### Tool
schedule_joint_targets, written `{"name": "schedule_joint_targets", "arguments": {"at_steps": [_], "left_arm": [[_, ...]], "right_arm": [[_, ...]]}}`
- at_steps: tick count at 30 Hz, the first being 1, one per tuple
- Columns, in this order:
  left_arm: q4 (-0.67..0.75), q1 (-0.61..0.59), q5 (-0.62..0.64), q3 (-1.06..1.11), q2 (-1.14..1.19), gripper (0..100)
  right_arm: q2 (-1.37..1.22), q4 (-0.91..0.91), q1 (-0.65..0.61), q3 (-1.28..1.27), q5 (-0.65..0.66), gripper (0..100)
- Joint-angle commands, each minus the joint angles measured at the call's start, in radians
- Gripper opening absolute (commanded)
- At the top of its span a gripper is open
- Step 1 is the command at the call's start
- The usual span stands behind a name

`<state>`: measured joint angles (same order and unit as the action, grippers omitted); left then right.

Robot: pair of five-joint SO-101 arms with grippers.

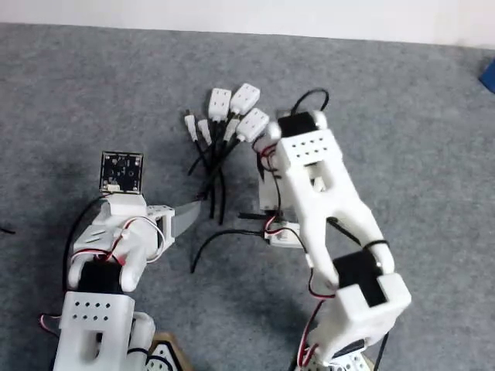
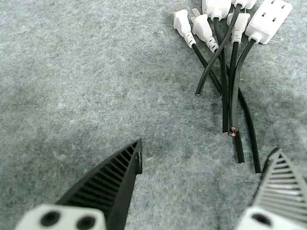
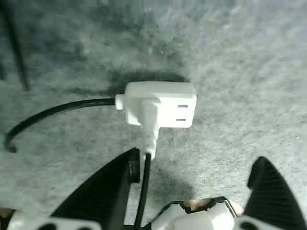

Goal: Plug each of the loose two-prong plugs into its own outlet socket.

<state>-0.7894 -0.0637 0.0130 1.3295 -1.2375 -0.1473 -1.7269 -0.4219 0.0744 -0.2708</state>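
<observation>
My left gripper (image 2: 208,158) stands wide open and empty above the grey carpet (image 2: 72,72), near the cut ends of the black cords (image 2: 233,86). Three loose plugs (image 2: 183,23) lie beside the outlet sockets (image 2: 271,19) farther off. My right gripper (image 3: 197,160) is also wide open, holding nothing, close to a single socket (image 3: 172,103) with a white plug (image 3: 149,129) against it.

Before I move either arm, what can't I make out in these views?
High view: the socket beside the right arm is partly hidden by wires.
Left wrist view: the grouped sockets are cut off by the frame edge, so their joints can't be checked.
High view: the prongs of the loose plugs are too small to judge.
</observation>
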Motion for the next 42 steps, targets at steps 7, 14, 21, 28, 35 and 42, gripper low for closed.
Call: {"name": "schedule_joint_targets", "arguments": {"at_steps": [7,14,21,28,35,42], "left_arm": [[-0.005,0.010,0.003,-0.021,-0.004,39],[-0.351,0.196,-0.046,-0.300,-0.001,39],[-0.494,0.432,-0.204,-0.483,0.269,39],[-0.391,0.487,-0.373,-0.622,0.788,39],[-0.345,0.593,-0.468,-0.877,1.115,39],[-0.347,0.713,-0.470,-1.063,1.320,39]], "right_arm": [[0.292,-0.036,0.074,0.371,0.137,35.8],[0.578,-0.039,0.272,0.237,0.255,35.8],[0.843,0.174,0.335,-0.479,0.376,35.8],[1.056,0.691,0.417,-1.076,0.296,35.8],[1.218,0.885,0.544,-1.300,0.252,35.8],[1.294,1.030,0.550,-1.486,0.256,35.8]]}}
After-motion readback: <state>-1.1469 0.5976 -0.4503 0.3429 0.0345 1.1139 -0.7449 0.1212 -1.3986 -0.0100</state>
